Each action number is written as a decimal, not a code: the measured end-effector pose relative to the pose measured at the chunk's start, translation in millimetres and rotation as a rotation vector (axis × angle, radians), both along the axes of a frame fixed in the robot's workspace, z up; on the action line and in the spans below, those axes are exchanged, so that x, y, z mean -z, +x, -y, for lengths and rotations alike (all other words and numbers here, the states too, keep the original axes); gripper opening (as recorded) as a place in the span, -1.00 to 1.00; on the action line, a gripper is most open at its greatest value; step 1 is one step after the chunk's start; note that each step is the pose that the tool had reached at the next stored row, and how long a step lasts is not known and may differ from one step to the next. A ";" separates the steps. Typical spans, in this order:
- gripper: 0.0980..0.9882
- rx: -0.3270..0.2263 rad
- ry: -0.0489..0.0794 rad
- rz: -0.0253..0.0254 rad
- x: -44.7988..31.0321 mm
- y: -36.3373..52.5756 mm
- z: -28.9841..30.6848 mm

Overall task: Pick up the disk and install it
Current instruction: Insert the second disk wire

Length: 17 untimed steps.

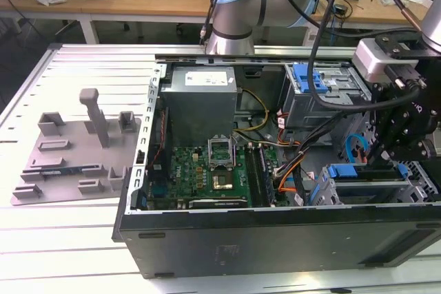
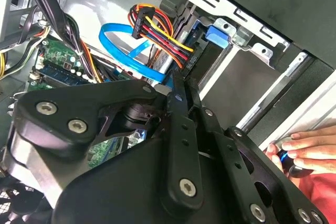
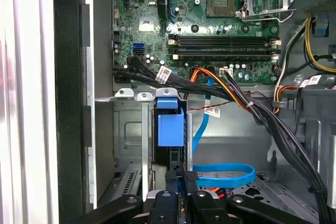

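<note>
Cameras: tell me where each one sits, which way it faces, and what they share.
Exterior view: off the arm, looking down into the open computer case; the arm and gripper show at its right.
First wrist view: on the arm, looking past the gripper at the disk in its bay, the motherboard beyond.
Second wrist view: behind the gripper linkage, facing the drive bays; a person's hand shows.
Shared: the blue cable.

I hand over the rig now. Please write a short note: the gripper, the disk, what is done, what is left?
Gripper: inside the open case, directly at the disk's near end; grip state unclear.
Disk: on edge in a slot of the drive cage, blue carrier showing.
Done: disk picked up and brought into the slot.
Left: full seating not confirmed.
Note: a person's hand holds a dark device beyond the case's edge.
</note>
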<state>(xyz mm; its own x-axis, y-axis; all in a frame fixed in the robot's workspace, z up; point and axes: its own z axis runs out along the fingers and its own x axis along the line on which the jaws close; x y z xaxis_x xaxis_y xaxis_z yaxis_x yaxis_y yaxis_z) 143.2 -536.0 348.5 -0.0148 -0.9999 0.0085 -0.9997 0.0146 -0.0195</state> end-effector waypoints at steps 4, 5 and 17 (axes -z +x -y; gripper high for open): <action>-0.86 0.000 0.000 0.0000 2.9 0.7 0.0; -0.86 0.000 0.000 -0.0001 3.4 0.8 0.0; -0.86 -0.001 0.000 -0.0001 8.1 1.0 0.0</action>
